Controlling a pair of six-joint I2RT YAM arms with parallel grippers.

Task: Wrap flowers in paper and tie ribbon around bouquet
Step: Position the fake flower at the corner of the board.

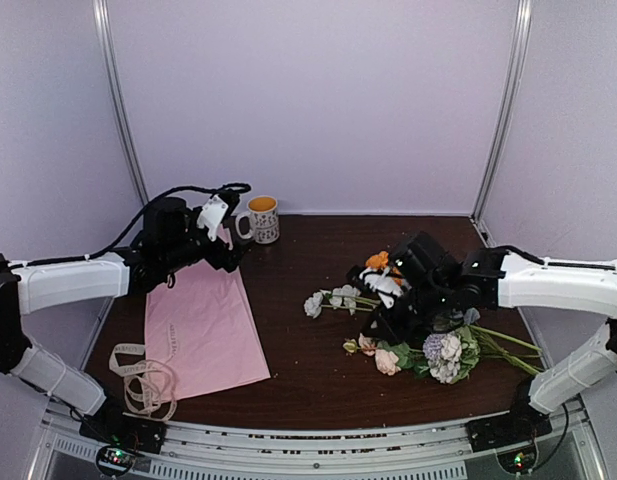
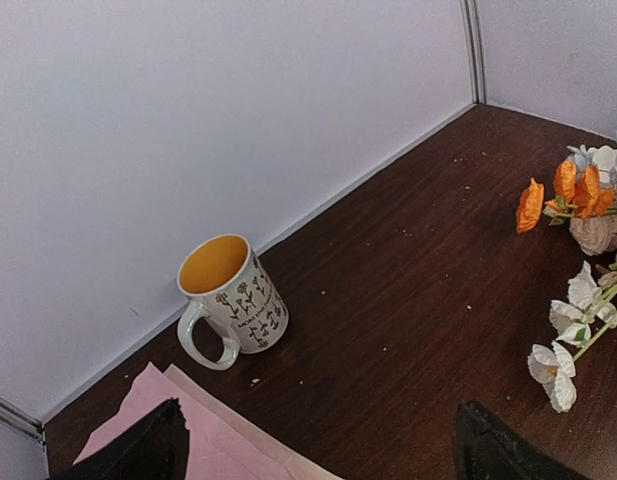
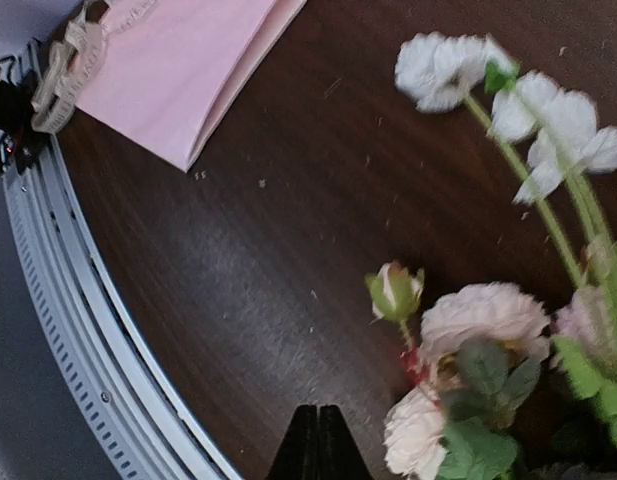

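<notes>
The flowers [image 1: 418,345] lie loose on the right of the dark table, with orange blooms [image 2: 573,195] at the far end and pink roses [image 3: 478,320] nearest. My right gripper [image 1: 376,328] hovers over them. In its wrist view the right gripper [image 3: 318,440] is shut, fingers pressed together with nothing between them, just left of a rosebud [image 3: 395,292]. The paper [image 1: 203,330] lies flat on the left. My left gripper [image 2: 318,450] stands open above the paper's [image 2: 188,430] far corner. The ribbon [image 1: 138,375] is piled by the paper's near left corner.
A white mug [image 1: 262,218] with an orange inside stands at the back near the wall, just beyond the left gripper. A metal rail [image 3: 78,330] runs along the table's near edge. White walls close in the back and sides.
</notes>
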